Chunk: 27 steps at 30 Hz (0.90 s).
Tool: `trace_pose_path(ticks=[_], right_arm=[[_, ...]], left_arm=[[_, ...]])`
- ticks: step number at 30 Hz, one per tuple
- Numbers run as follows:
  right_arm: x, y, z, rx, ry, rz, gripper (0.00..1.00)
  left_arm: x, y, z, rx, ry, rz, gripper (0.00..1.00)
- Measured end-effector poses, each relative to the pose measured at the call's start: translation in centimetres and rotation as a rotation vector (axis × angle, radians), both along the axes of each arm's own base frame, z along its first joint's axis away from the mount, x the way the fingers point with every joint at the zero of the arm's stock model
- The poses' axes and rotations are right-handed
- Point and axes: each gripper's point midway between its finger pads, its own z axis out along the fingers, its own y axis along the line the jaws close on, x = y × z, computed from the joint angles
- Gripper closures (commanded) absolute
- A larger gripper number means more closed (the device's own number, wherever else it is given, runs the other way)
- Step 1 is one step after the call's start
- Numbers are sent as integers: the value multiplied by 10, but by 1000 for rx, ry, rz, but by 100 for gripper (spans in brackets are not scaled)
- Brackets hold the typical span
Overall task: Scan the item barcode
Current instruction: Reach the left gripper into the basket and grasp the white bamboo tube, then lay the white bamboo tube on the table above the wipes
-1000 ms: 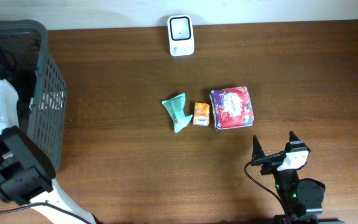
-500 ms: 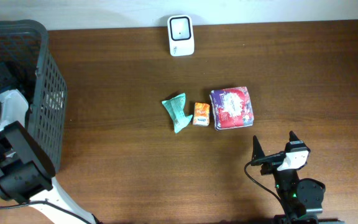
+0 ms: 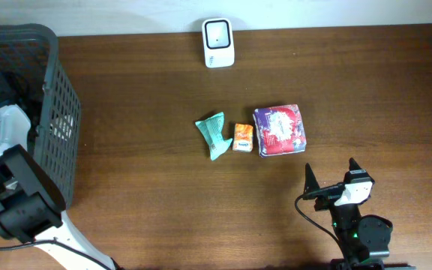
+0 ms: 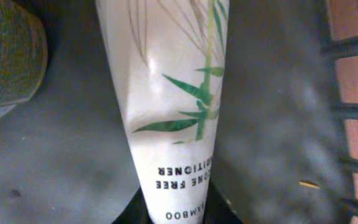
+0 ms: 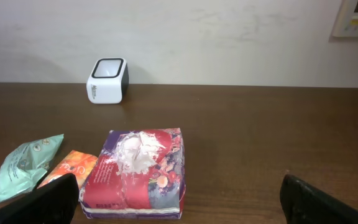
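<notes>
**Left gripper (image 4: 179, 214) clamped on conditioner tube (image 4: 173, 124)**

Fingers pinch the tube's printed end inside the mesh basket (image 3: 51, 90), with the basket wall close alongside. The right gripper (image 3: 330, 166) stands wide apart over bare table (image 3: 141, 195), near the tissue pack (image 3: 280, 130).

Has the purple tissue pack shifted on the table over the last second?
No. The tissue pack lies where it did, at the same offset from the scanner and still just right of the orange packet.
</notes>
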Motion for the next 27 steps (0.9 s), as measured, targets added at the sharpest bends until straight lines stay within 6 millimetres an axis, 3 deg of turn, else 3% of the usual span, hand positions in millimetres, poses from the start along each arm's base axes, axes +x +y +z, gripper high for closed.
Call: trace_pose_path(ticks=[4, 7, 10, 12, 14, 16, 18, 19, 20, 22, 23, 25, 27], right_arm=[[0, 0, 0, 1, 0, 0, 1], [0, 0, 0, 1, 0, 0, 1], [0, 0, 0, 1, 0, 0, 1], [0, 0, 0, 1, 0, 0, 1], [0, 0, 0, 1, 0, 0, 1], [0, 0, 0, 1, 0, 0, 1], [0, 0, 0, 1, 0, 0, 1], [0, 0, 0, 1, 0, 0, 1], [0, 0, 0, 1, 0, 0, 1], [0, 0, 0, 1, 0, 0, 1], [0, 0, 0, 1, 0, 0, 1], [0, 0, 0, 1, 0, 0, 1], [0, 0, 0, 1, 0, 0, 1]], left_arm=[[-7, -9, 18, -24, -10, -12, 91], [-6, -11, 76, 20, -119, -19, 89], [-14, -17, 168, 110, -296, -27, 87], [-32, -26, 241, 192, -446, -31, 86], [-47, -38, 286, 229, -547, -46, 84], [-68, -63, 345, 257, -705, -104, 84], [-89, -100, 389, 260, -835, -196, 82], [-93, -123, 401, 239, -878, -259, 82], [-92, -148, 405, 199, -902, -332, 81], [-81, -197, 395, 102, -888, -471, 80], [-78, -209, 391, 74, -879, -507, 77], [-54, -298, 356, -26, -788, -790, 75], [-43, -360, 308, -20, -651, -1035, 76]])
